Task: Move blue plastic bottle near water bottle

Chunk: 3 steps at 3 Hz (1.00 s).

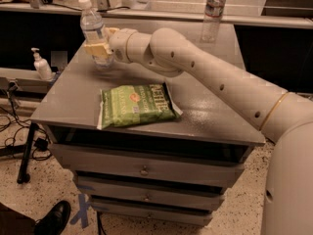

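Note:
The blue plastic bottle point(93, 27), clear with a white cap and a pale label, stands at the far left corner of the grey table point(215, 116), leaning slightly. My gripper point(99, 51) is shut on its lower part, with the yellowish fingers point(96, 48) on either side. The arm reaches in from the right across the table. The water bottle point(213, 11), slim with a dark label band, stands at the far right back edge, well apart from the gripper.
A green chip bag point(137, 105) lies flat in the middle front of the table. A white pump bottle point(41, 66) stands on a lower ledge to the left. Drawers point(144, 169) are below the tabletop. A black shoe point(54, 219) and cables are on the floor at left.

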Each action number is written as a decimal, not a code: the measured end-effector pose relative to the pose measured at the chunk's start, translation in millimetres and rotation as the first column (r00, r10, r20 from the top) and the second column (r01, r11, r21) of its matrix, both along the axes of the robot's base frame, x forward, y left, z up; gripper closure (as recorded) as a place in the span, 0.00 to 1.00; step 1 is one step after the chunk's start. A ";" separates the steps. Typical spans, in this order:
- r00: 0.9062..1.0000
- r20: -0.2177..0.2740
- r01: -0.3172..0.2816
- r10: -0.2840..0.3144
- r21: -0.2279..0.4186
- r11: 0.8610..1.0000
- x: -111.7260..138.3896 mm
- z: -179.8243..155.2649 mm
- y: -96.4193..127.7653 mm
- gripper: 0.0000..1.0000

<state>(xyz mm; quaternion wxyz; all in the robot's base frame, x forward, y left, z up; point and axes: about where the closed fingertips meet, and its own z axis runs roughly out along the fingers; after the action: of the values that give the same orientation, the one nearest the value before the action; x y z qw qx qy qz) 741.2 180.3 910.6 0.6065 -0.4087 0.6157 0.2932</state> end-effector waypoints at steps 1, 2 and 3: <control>0.996 0.020 0.083 -0.082 -0.039 0.996 -1.5 11.9 -52.9 1.00; 0.978 0.035 0.206 -0.204 -0.073 0.976 -13.6 25.9 -131.3 1.00; 0.944 0.041 0.329 -0.326 -0.087 0.940 -36.0 35.4 -208.3 1.00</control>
<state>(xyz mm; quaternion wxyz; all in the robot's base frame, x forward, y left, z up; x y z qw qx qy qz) 705.2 -28.0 946.0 0.6351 -0.3319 0.6802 0.1543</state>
